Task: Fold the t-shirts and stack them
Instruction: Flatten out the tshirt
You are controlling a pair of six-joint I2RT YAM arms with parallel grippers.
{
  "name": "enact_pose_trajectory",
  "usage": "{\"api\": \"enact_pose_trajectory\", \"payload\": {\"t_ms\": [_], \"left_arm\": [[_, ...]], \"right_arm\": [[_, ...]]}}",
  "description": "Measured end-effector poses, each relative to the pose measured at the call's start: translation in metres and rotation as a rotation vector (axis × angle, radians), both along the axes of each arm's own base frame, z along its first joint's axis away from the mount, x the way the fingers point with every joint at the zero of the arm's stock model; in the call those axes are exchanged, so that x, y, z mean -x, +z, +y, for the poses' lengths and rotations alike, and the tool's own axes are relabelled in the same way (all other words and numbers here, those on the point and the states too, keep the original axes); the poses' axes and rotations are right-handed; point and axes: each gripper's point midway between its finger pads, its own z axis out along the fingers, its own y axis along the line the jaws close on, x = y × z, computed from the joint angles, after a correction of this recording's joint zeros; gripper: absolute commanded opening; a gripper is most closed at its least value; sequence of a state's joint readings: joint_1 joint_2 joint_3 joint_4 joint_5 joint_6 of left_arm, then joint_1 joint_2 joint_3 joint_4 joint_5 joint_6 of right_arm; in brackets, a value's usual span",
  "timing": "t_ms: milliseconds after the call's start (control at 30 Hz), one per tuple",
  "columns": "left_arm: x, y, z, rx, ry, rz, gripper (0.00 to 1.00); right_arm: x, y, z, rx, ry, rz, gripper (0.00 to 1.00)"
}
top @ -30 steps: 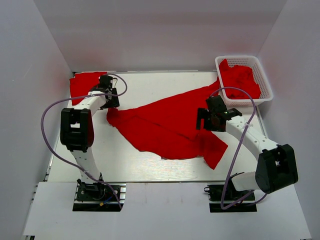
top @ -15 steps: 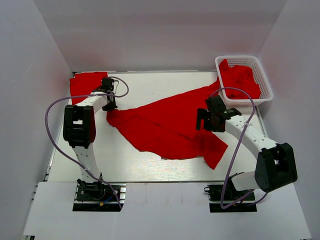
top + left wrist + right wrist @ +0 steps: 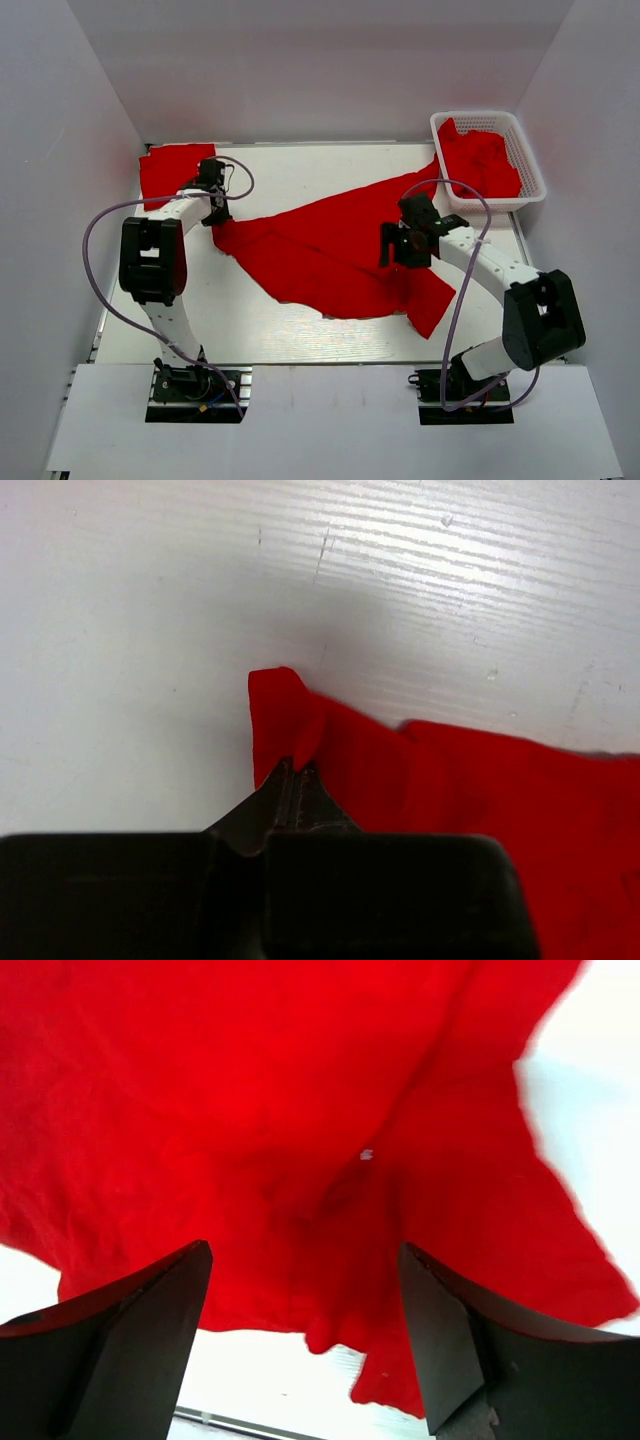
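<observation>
While the plain bright red cloth t-shirt [image 3: 330, 255] lay spread across the white table [image 3: 250, 330], the left gripper [image 3: 298, 780] was clamped tight on a folded corner at the shirt's left edge. The right gripper [image 3: 303, 1255] hovered over the shirt's right part, its 2 fingers [image 3: 130, 1330] wide apart, holding nothing. More red t-shirts [image 3: 480, 160] filled the white plastic lattice basket [image 3: 487, 204] at the far right.
</observation>
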State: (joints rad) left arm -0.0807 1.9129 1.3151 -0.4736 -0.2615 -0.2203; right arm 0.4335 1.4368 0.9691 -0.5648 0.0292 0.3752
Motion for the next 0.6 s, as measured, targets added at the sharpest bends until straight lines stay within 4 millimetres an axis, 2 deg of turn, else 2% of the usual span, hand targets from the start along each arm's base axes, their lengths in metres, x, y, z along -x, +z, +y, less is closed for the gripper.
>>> {"api": "enact_pose_trajectory", "payload": {"t_ms": [167,233,367,600], "left_arm": [[0.005,0.01,0.0,0.007,0.008,-0.022,0.0],[0.005,0.015,0.0,0.008,0.009,-0.033,0.0],[0.003,0.026,0.0,0.012,0.012,-0.062,0.0],[0.003,0.038,0.0,0.016,0.013,-0.091,0.0]], "right_arm": [[0.003,-0.014,0.009,-0.004,0.028,0.04,0.74],[0.003,-0.016,0.01,-0.005,0.031,0.047,0.64],[0.002,-0.019,0.014,-0.026,0.03,0.047,0.63],[0.01,-0.038,0.017,-0.026,0.04,0.094,0.63]]}}
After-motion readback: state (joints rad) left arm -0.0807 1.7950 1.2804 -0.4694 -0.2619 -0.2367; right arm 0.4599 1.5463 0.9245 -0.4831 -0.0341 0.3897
